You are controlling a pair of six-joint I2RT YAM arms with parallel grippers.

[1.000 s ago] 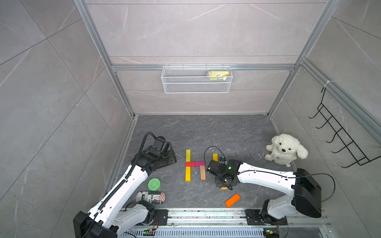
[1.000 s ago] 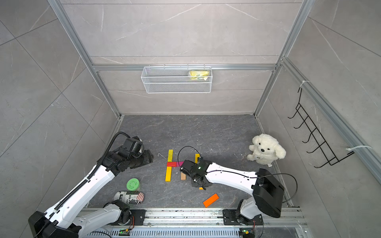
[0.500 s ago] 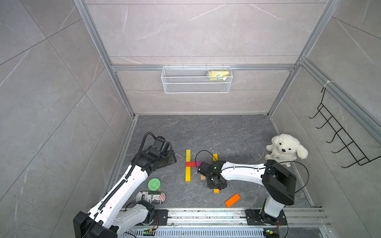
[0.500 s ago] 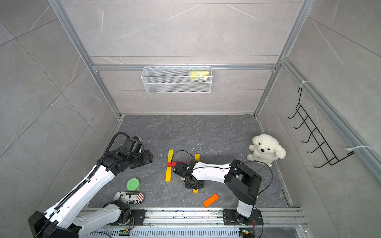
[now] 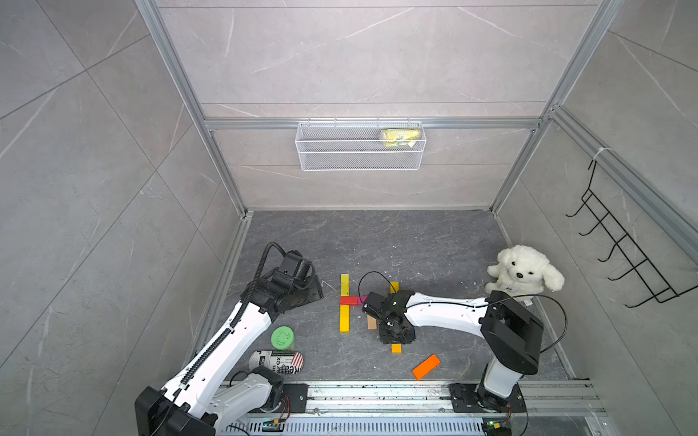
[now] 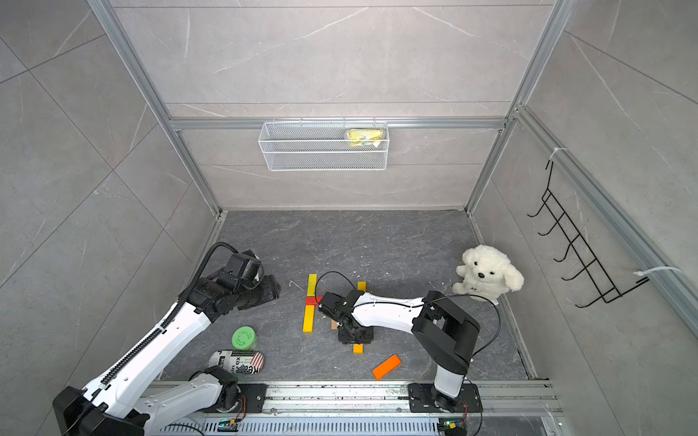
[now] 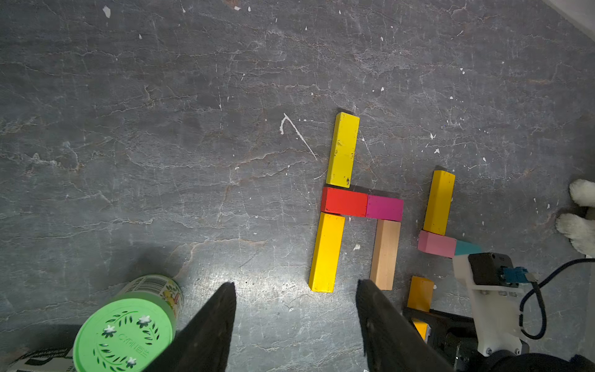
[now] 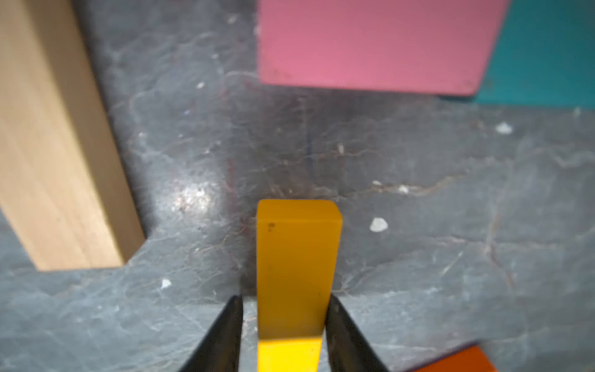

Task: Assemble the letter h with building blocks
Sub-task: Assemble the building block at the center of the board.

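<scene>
Between the tan block (image 8: 61, 145) and the pink block (image 8: 370, 45), a little to their near side, your right gripper (image 8: 285, 298) straddles a short amber block (image 8: 297, 267) that lies flat on the slate floor (image 8: 418, 209). One finger touches the block's side and a sliver of gap shows at the other, so it is not clamped yet.

To the left, a yellow block (image 7: 343, 149), a red block (image 7: 344, 202) and a golden-yellow block (image 7: 326, 252) lie end to end as a stem. A magenta block (image 7: 384, 208) touches the red block's right end, and the tan block runs nearward from the magenta. A teal block (image 7: 467, 248) touches the pink block's right end. An orange block (image 5: 426, 366) lies apart near the front rail.

Your left gripper (image 7: 296, 283) sits left of the stem, its jaws apart and empty, with the green jar (image 5: 282, 337) on its near side.
</scene>
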